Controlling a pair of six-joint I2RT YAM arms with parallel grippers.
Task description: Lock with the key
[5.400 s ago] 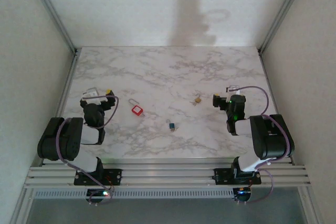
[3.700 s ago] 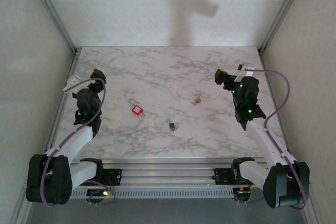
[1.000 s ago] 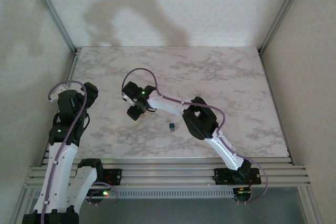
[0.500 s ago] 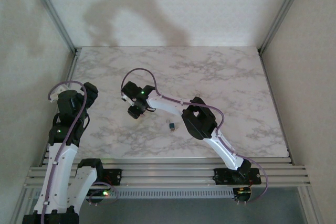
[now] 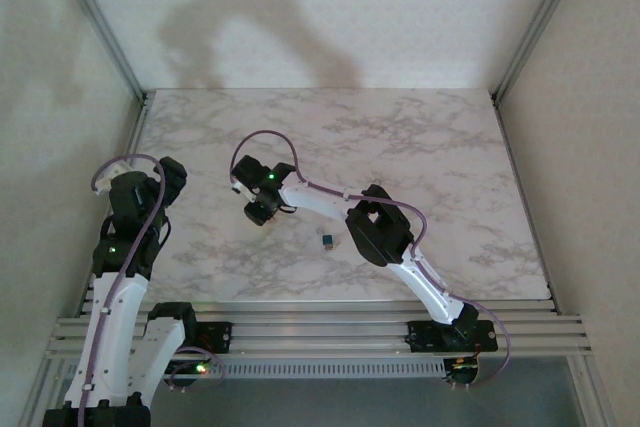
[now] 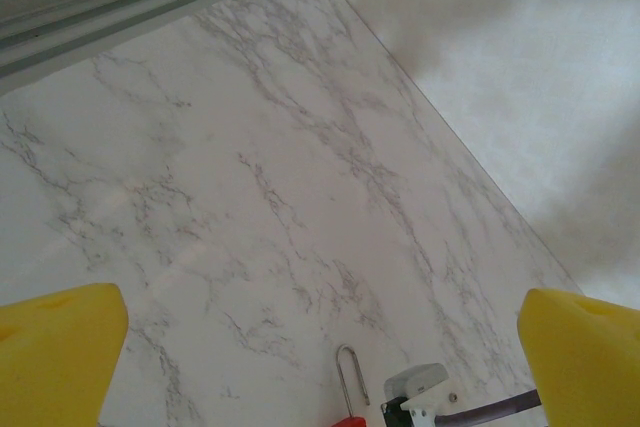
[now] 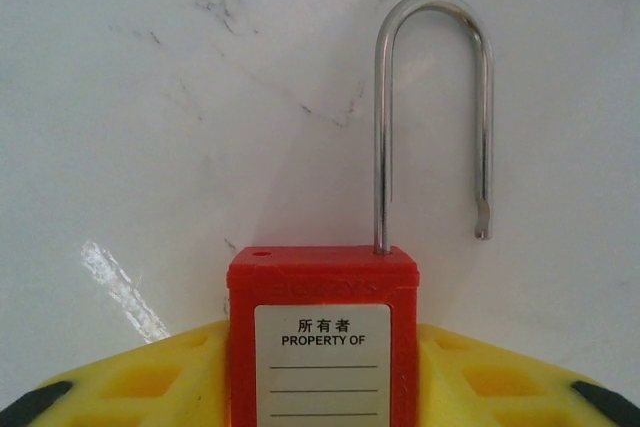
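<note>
Right tool hugs the red lock on the surface

Its yellow pads sit tight on both sides of the red body, so it looks shut on the lock; the lock lies flat, its long way pointing straight out from the tool; the silver loop is at the far end, one leg out of its hole; the left tool hangs wide open, well off to the side; a small blue padlock lies near, and the right arm is nearer to it; the right wrist view shows the loose loop leg; the top view shows the blue thing.
</note>
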